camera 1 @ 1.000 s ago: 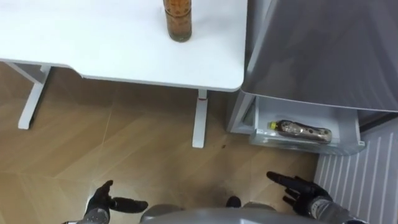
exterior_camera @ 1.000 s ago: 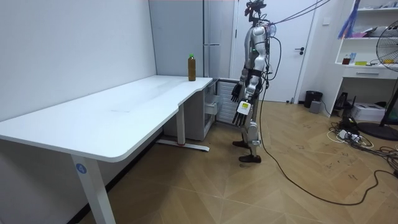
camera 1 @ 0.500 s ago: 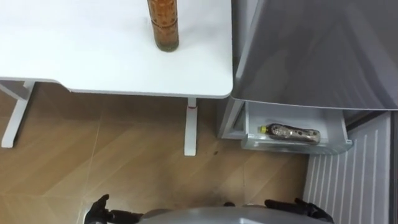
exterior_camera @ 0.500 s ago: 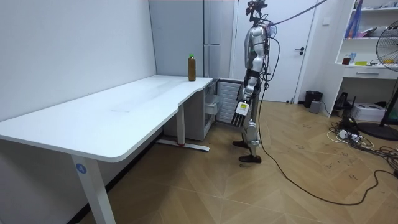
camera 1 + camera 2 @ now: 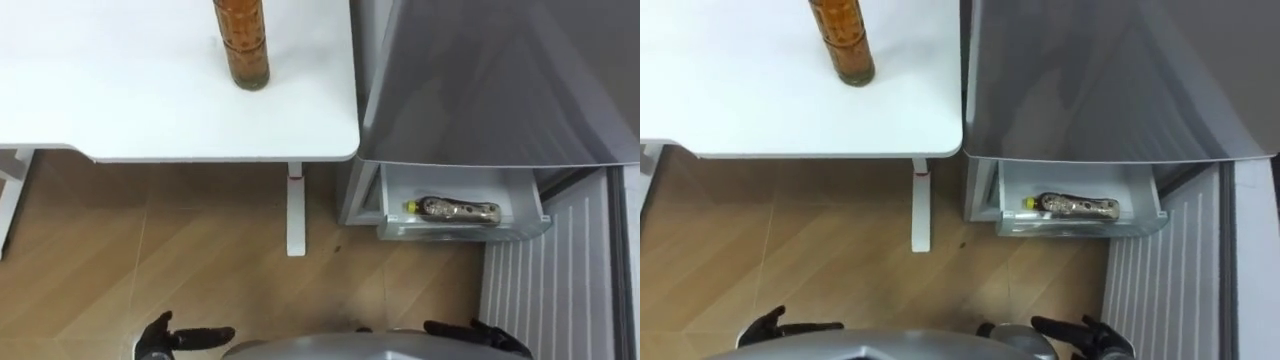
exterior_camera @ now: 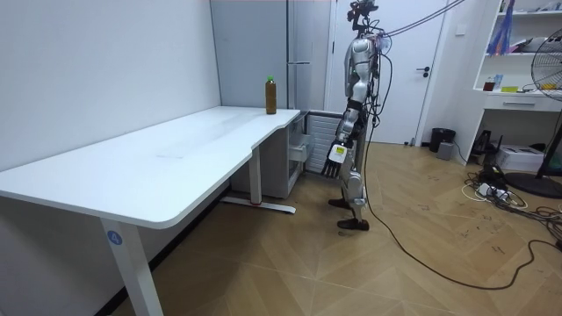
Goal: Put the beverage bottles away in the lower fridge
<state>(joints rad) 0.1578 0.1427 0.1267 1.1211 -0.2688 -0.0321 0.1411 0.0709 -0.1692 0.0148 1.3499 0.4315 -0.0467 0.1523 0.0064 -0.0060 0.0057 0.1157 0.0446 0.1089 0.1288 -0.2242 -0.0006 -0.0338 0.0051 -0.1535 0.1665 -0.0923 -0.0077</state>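
Two drinks noted. One amber bottle (image 5: pixel 240 45) stands upright on the white table (image 5: pixel 150 115), toward the table's right end and its far side. The second bottle (image 5: pixel 452 209) lies on its side in the drawer (image 5: pixel 525 222), cap to the left. That drawer is pulled out at the foot of the grey fridge (image 5: pixel 480 80), immediately right of the table.

Left hand (image 5: pixel 165 338) sits low at the near edge on the left, above the wooden floor (image 5: pixel 200 260), fingers stretched out, holding nothing. Right hand (image 5: pixel 478 335) sits low at the near edge on the right, fingers likewise extended and empty.

Room view: the robot stands upright at the table's end, before the fridge, arms hanging at its sides.
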